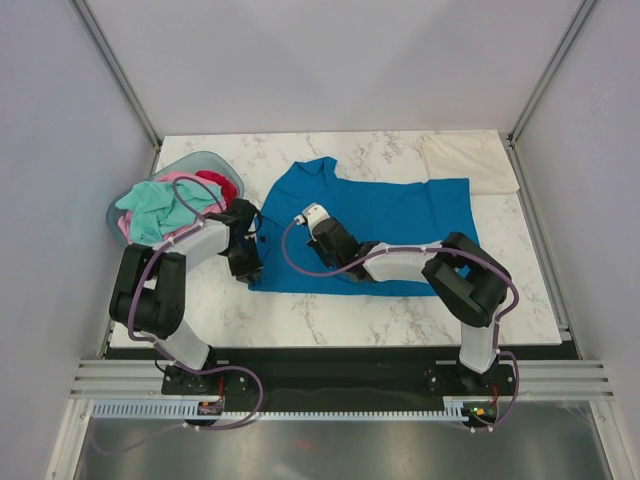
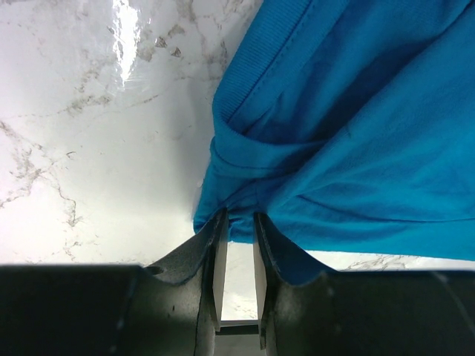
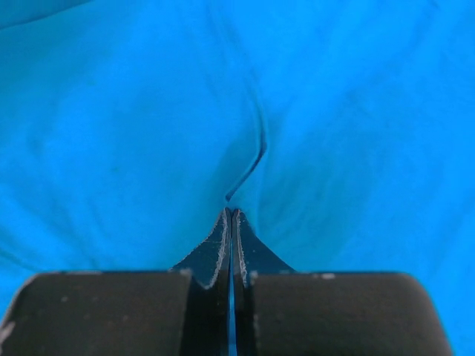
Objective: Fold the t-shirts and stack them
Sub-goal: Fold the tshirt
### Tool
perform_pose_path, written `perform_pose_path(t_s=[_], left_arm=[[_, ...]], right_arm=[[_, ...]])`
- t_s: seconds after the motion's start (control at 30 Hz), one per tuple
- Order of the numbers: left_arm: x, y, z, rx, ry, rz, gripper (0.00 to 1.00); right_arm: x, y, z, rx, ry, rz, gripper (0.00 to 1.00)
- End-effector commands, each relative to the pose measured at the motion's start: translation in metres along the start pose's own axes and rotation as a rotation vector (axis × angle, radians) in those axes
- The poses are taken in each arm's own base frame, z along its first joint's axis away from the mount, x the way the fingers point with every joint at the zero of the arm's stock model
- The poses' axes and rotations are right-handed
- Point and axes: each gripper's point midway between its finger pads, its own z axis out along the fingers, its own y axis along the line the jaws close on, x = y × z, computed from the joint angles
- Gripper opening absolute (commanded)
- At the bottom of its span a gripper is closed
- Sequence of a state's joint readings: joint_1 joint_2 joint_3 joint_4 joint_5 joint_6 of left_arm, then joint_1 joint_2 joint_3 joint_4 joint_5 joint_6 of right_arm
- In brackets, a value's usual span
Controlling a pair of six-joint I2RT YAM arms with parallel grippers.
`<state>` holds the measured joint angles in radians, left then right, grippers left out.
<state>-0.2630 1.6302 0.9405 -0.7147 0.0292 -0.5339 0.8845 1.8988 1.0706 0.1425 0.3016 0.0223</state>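
Two sets of jaws, both closed on cloth. L gripper [image 2: 237, 222] jaws clamped a bunched edge of the blue shirt [image 2: 349, 133] at their tips, and a sliver of table [image 2: 89, 148] showed btwn the fingers lower down. R gripper [image 3: 231, 215] jaws were pressed together on a raised crease, w/ only a thin blue line btwn them. Its wrist view was all blue, so no shirt edges were visible there. From the top, the shirt lay spread mid-table, w/ parts of it hidden under both arms & the fingertips out of sight. Cream shirt [image 1: 470, 160] lay folded at the far right corner. Basket [image 1: 118, 215] at far left held mint shirt [image 1: 150, 205], pink shirt [image 1: 178, 180] & red shirt [image 1: 222, 185] heaped together, mostly overlapping.
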Motion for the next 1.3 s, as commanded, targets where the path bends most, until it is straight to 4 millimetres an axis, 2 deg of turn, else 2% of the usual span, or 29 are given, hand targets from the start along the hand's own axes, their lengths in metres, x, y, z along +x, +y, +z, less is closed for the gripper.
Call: perform_pose_path(t_s=[0.0, 0.17, 0.27, 0.33, 0.4, 0.6, 0.63, 0.67, 0.7, 0.73, 0.77, 0.8, 0.87, 0.9, 0.93, 0.97, 1.0, 1.03, 1.07, 1.1, 1.13, 1.2, 1.27], left_arm=[[-0.006, 0.013, 0.004, -0.066, -0.007, 0.016, 0.28], [-0.005, 0.015, 0.004, -0.082, -0.011, 0.017, 0.29], [-0.007, 0.016, 0.001, -0.086, -0.022, 0.017, 0.30], [-0.010, 0.014, -0.004, -0.079, -0.032, 0.015, 0.31], [-0.018, 0.008, -0.012, -0.058, -0.055, 0.018, 0.32], [-0.043, -0.017, -0.052, 0.049, -0.156, 0.020, 0.35], [-0.046, -0.019, -0.056, 0.057, -0.170, 0.020, 0.35], [-0.048, -0.033, -0.063, 0.121, -0.172, 0.027, 0.35], [-0.049, -0.039, -0.065, 0.149, -0.171, 0.041, 0.35], [-0.049, -0.045, -0.066, 0.177, -0.168, 0.048, 0.36], [-0.045, -0.054, -0.066, 0.226, -0.143, 0.056, 0.36], [-0.045, -0.059, -0.064, 0.250, -0.137, 0.061, 0.36], [-0.038, -0.066, -0.056, 0.288, -0.095, 0.064, 0.36], [-0.039, -0.070, -0.053, 0.306, -0.092, 0.057, 0.36], [-0.035, -0.070, -0.049, 0.313, -0.076, 0.053, 0.36], [-0.032, -0.071, -0.046, 0.321, -0.064, 0.048, 0.36], [-0.032, -0.072, -0.042, 0.323, -0.059, 0.034, 0.36], [-0.026, -0.069, -0.037, 0.320, -0.044, 0.028, 0.36], [-0.024, -0.067, -0.033, 0.314, -0.040, 0.020, 0.36], [-0.023, -0.065, -0.030, 0.306, -0.037, 0.004, 0.36], [-0.020, -0.062, -0.024, 0.294, -0.035, -0.004, 0.36], [-0.018, -0.057, -0.014, 0.265, -0.024, -0.025, 0.36], [-0.016, -0.055, -0.007, 0.249, -0.010, -0.034, 0.36]], right_arm=[[-0.028, -0.018, -0.007, 0.065, -0.069, 0.054, 0.00], [-0.024, -0.040, -0.008, 0.125, -0.061, 0.105, 0.00], [-0.025, -0.048, -0.013, 0.141, -0.054, 0.143, 0.12], [-0.034, -0.050, -0.021, 0.138, -0.069, 0.164, 0.19], [-0.038, -0.051, -0.028, 0.137, -0.056, 0.189, 0.23], [-0.045, -0.048, -0.047, 0.080, 0.008, 0.319, 0.24], [-0.043, -0.051, -0.049, 0.083, 0.017, 0.351, 0.24], [-0.035, -0.053, -0.052, 0.083, 0.046, 0.375, 0.23], [-0.036, -0.056, -0.057, 0.086, 0.046, 0.435, 0.21], [-0.032, -0.066, -0.060, 0.102, 0.058, 0.477, 0.20], [-0.020, -0.067, -0.063, 0.089, 0.100, 0.504, 0.20], [-0.019, -0.072, -0.069, 0.078, 0.105, 0.536, 0.20], [0.001, -0.098, -0.075, 0.119, 0.171, 0.594, 0.18], [0.008, -0.122, -0.080, 0.172, 0.185, 0.628, 0.17], [0.024, -0.134, -0.087, 0.211, 0.238, 0.648, 0.17], [0.032, -0.145, -0.091, 0.239, 0.258, 0.673, 0.16], [0.042, -0.169, -0.100, 0.297, 0.269, 0.720, 0.16], [0.060, -0.174, -0.108, 0.325, 0.318, 0.761, 0.15], [0.068, -0.182, -0.113, 0.347, 0.330, 0.794, 0.15], [0.078, -0.200, -0.124, 0.382, 0.331, 0.855, 0.15], [0.096, -0.201, -0.130, 0.399, 0.362, 0.886, 0.15], [0.111, -0.216, -0.143, 0.446, 0.356, 0.958, 0.16], [0.131, -0.218, -0.150, 0.481, 0.388, 0.990, 0.17]])
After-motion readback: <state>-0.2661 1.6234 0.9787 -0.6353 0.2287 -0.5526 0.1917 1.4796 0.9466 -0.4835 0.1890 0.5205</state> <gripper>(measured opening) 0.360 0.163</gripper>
